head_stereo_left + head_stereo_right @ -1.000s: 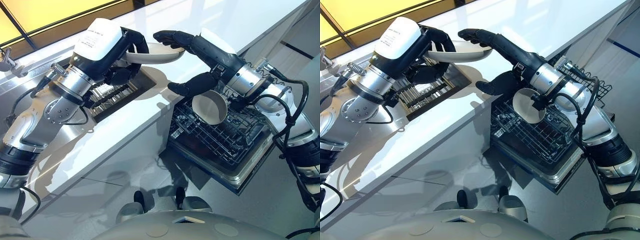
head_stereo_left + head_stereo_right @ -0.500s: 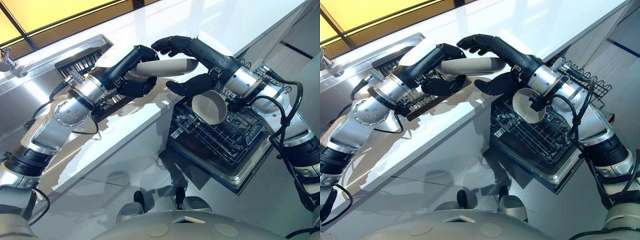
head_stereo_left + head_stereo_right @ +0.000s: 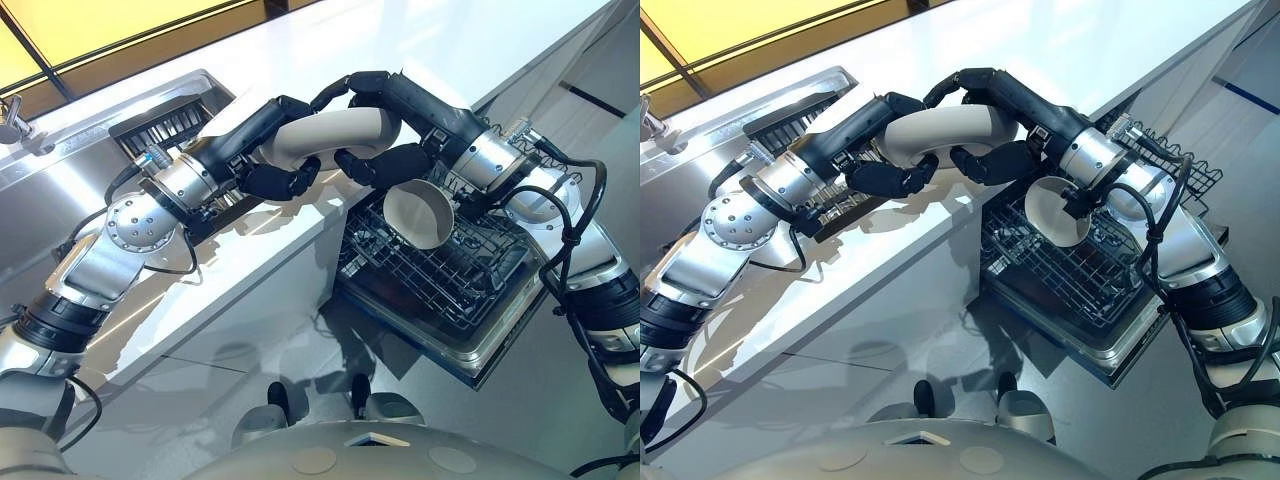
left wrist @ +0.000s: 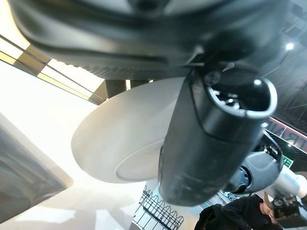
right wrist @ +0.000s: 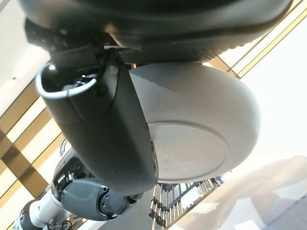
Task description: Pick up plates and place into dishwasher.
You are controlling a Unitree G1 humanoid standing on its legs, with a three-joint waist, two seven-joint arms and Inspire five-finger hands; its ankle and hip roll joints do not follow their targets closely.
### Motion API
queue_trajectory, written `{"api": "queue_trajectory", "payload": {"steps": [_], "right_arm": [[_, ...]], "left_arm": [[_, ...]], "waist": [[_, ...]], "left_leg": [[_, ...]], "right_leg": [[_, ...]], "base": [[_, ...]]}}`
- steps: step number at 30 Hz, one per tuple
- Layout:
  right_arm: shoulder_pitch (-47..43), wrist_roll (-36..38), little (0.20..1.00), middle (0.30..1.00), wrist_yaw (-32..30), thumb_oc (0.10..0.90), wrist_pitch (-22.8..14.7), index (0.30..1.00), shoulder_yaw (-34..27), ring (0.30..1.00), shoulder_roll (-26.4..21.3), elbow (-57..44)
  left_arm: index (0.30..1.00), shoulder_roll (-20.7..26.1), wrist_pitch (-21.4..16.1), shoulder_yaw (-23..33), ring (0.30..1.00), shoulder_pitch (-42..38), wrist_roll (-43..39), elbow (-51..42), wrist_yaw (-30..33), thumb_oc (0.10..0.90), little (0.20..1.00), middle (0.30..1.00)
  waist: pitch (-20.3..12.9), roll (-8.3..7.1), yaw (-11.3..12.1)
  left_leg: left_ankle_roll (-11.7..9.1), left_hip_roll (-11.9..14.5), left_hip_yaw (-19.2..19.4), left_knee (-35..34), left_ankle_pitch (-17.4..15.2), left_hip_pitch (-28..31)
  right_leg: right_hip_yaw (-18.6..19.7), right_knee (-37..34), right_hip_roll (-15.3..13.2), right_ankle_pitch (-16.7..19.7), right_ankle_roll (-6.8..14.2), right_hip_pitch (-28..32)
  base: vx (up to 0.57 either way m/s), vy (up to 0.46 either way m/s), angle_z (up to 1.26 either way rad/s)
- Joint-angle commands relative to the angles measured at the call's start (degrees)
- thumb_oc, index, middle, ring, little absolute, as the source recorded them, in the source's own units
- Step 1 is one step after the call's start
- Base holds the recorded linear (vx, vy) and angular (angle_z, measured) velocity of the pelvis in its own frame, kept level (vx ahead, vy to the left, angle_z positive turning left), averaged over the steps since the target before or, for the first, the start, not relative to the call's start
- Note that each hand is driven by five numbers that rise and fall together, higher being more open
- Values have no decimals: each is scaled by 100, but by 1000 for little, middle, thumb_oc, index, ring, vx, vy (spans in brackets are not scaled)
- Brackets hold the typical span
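My left hand (image 3: 243, 143) is curled round one edge of the round, pale grey ceramic plate (image 3: 335, 135), fingers hooked over the rim and thumb pinching against the underside. My right hand (image 3: 415, 108) grips the opposite edge the same way, fingers bent over the top and thumb pressed in from below. The plate hangs tilted between both hands, in the air above the front edge of the glossy white countertop (image 3: 300, 50). Just below it on my right stands the dark wire dishwasher rack (image 3: 440, 285), pulled out, with a round pale dish (image 3: 420, 215) standing on edge inside. On my left the stainless steel sink (image 3: 70, 160) sits in the counter.
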Motion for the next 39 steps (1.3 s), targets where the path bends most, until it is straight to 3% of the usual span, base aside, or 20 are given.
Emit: {"api": "queue_trajectory", "payload": {"steps": [1,3,4,6,7,12,17,30,36,39], "right_arm": [[-645,112,200,300,-145,100,-448,300,28,300,355,-185],[-616,118,200,300,-201,100,-453,300,-10,300,360,-174],[-595,95,200,300,-237,100,-465,300,-37,300,383,-157],[-540,99,200,300,-346,100,-484,300,-139,300,435,-103],[-506,96,200,300,-436,100,-510,300,-199,300,447,-79],[-464,175,200,300,-817,100,-611,300,-381,300,549,70],[-297,317,200,300,-1475,100,-697,300,-870,300,729,290],[331,155,200,300,-1915,100,-865,300,-1562,300,576,487],[482,101,200,300,-2931,100,-941,300,-1861,300,607,767],[871,231,200,300,-3658,100,-995,300,-2290,300,722,931]], "left_arm": [[300,-358,-1035,345,300,-1045,-432,-536,872,100,200,300],[300,-333,-859,422,300,-972,-373,-496,1028,100,200,300],[347,-335,-774,472,347,-919,-302,-468,1159,155,255,347],[538,-360,-462,684,538,-713,-225,-308,1324,377,477,538],[900,-350,-296,801,900,-578,-336,-224,1403,800,900,900],[900,-482,126,1025,900,-328,-767,100,1335,800,900,900],[900,-395,366,1330,900,-200,-388,729,1445,800,900,900],[900,-69,424,1819,900,-127,-133,2027,1543,800,900,900],[900,-21,350,1855,900,-97,120,2463,1887,800,900,900],[900,-42,420,2013,900,49,71,2595,2125,800,900,900]], "waist": [[-616,53,8],[-611,50,22],[-606,48,30],[-596,42,76],[-588,42,93],[-560,51,145],[-572,110,151],[-633,212,27],[-632,240,-32],[-613,274,-95]], "left_leg": [[166,-334,-242,14,-320,-151],[165,-334,-247,14,-316,-156],[164,-333,-252,14,-313,-158],[159,-331,-281,21,-309,-169],[153,-329,-290,26,-307,-169],[144,-317,-322,29,-295,-180],[136,-309,-337,31,-308,-195],[129,-306,-290,20,-318,-191],[124,-306,-244,19,-336,-170],[127,-308,-211,20,-347,-160]], "right_leg": [[-160,612,428,-515,286,-173],[-163,606,428,-511,283,-169],[-166,604,428,-511,281,-168],[-171,608,429,-519,273,-165],[-174,607,429,-515,270,-160],[-207,591,427,-515,259,-148],[-234,591,421,-540,252,-154],[-229,622,411,-608,224,-171],[-219,642,416,-631,217,-171],[-226,688,412,-650,224,-196]], "base": [[0,0,0],[-6,-8,5],[-9,-8,5],[-12,-10,3],[-14,-11,4],[-18,-12,5],[-6,-9,3],[0,-4,4],[0,0,0],[0,0,0]]}}
